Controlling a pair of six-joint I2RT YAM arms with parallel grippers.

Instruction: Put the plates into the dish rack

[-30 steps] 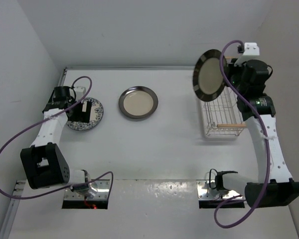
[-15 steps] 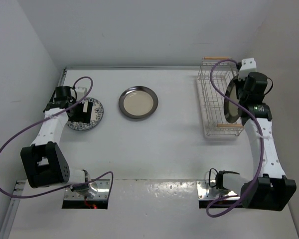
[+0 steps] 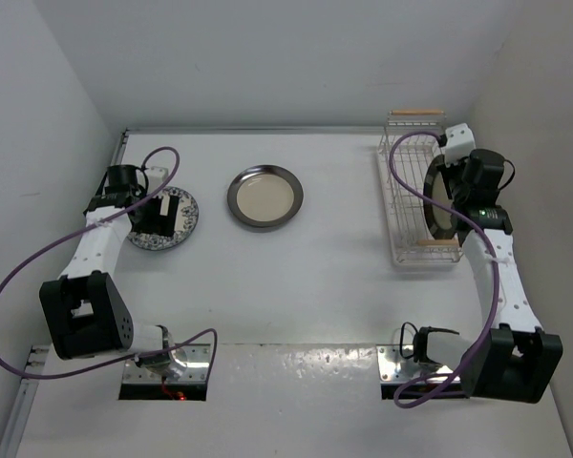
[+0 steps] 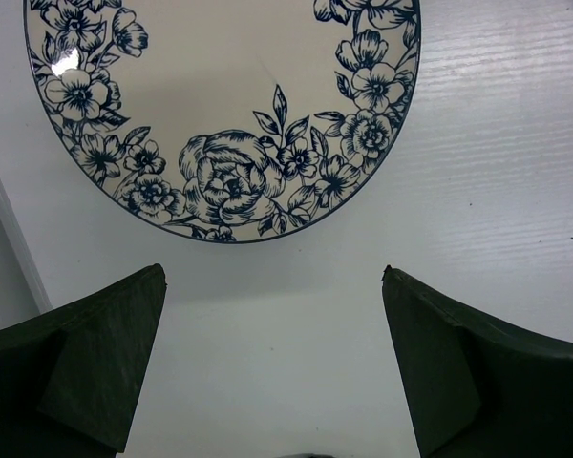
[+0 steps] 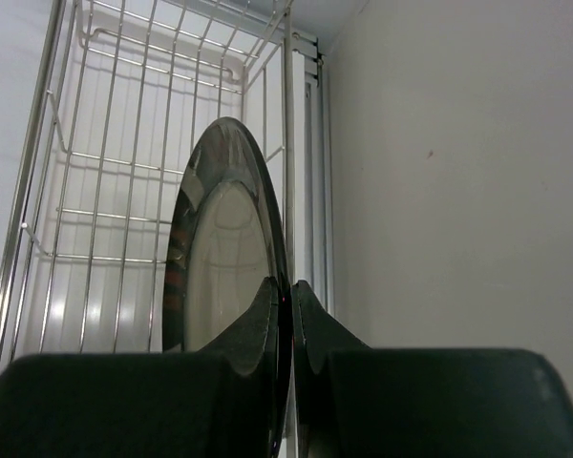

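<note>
The white wire dish rack (image 3: 407, 205) stands at the far right. My right gripper (image 3: 456, 191) is shut on the rim of the dark-rimmed plate with pale rim marks (image 3: 439, 198) and holds it upright on edge inside the rack. In the right wrist view, the fingertips (image 5: 270, 298) pinch the plate (image 5: 218, 258) between the rack wires (image 5: 95, 162). The white-and-blue floral plate (image 3: 184, 221) lies flat at the left. My left gripper (image 3: 161, 214) hovers open over its near edge. The left wrist view shows the plate (image 4: 220, 105) beyond the open gripper (image 4: 272, 277). The dark-rimmed cream-centred plate (image 3: 265, 197) lies flat at the middle back.
The rack has wooden bar handles at its far end (image 3: 415, 114) and near end (image 3: 432, 250). White walls close in the table at the back and both sides. The right wall (image 5: 458, 191) is right beside the rack. Purple cables loop from both arms.
My right arm has swung the held plate down from above the rack and lowered it on edge into the rack. The left arm has not moved.
</note>
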